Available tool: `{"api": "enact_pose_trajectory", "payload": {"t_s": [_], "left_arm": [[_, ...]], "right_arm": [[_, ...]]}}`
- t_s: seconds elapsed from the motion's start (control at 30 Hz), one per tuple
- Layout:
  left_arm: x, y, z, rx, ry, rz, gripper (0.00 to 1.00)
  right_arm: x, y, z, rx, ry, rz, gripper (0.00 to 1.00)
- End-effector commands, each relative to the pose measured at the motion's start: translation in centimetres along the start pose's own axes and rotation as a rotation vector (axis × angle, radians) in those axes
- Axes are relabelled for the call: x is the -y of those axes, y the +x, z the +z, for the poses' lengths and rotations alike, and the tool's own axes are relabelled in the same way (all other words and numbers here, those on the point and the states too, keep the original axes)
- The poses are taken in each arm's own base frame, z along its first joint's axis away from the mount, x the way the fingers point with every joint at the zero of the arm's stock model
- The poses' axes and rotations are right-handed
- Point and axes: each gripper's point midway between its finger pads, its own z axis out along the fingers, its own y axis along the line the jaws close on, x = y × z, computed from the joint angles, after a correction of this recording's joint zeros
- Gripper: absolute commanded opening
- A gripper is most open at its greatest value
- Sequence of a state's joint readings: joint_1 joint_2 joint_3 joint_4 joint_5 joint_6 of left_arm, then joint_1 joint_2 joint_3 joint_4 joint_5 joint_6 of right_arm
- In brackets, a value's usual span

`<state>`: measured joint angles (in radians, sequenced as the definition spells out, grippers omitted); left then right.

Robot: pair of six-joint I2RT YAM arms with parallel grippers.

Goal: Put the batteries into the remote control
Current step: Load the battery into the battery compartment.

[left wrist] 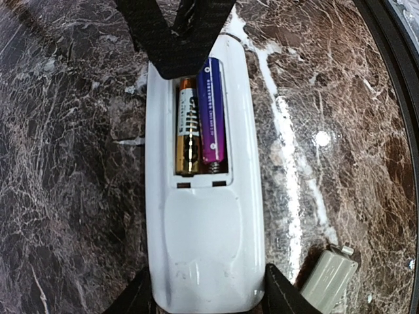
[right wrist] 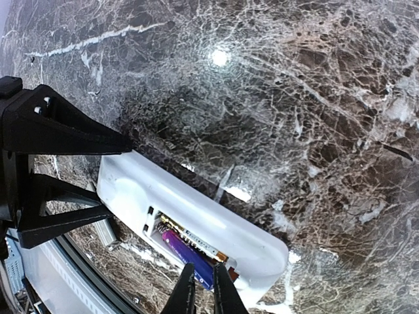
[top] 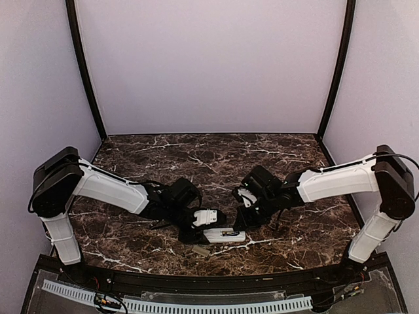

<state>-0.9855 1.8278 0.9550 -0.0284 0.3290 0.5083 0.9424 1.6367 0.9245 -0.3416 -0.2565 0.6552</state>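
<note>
Overhead light; glare on marble table (left wrist: 321,139); wrist views edge-warped.

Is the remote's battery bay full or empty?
Full: a gold-black battery and a purple battery lie side by side in the remote control; the grey cover is off.

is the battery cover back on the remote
No, the remote control shows two batteries in its open bay, and the grey cover lies beside it.

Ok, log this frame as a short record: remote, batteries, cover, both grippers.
remote: white, back up on table, bay open
batteries: two, side by side in the bay
cover: grey, off, lying beside remote
left gripper: closing on remote's end
right gripper: fingers together, tips at batteries' end
</note>
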Motion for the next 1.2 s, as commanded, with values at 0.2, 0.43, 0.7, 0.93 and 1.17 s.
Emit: {"api": "enact_pose_trajectory", "payload": {"t_s": [0.2, 0.43, 0.7, 0.93, 1.17], "left_arm": [[0.7, 1.7, 0.2, -0.06, 0.021, -0.017, 0.5], [0.9, 1.8, 0.4, -0.06, 0.03, -0.012, 0.46], [0.9, 1.8, 0.5, -0.059, 0.035, -0.012, 0.26], [0.7, 1.7, 0.5, -0.06, 0.031, -0.017, 0.0], [0.6, 1.7, 0.5, -0.063, 0.024, -0.017, 0.0]], "right_arm": [[-0.1, -0.3, 0.1, 0.004, 0.023, -0.007, 0.09], [-0.3, -0.8, -1.3, 0.023, 0.046, 0.003, 0.15], [-0.2, 0.2, -1.6, 0.001, 0.051, 0.053, 0.19], [-0.2, 0.6, -0.9, -0.019, 0.029, 0.076, 0.19], [-0.3, 1.1, -0.5, -0.048, 0.021, 0.083, 0.16]]}}
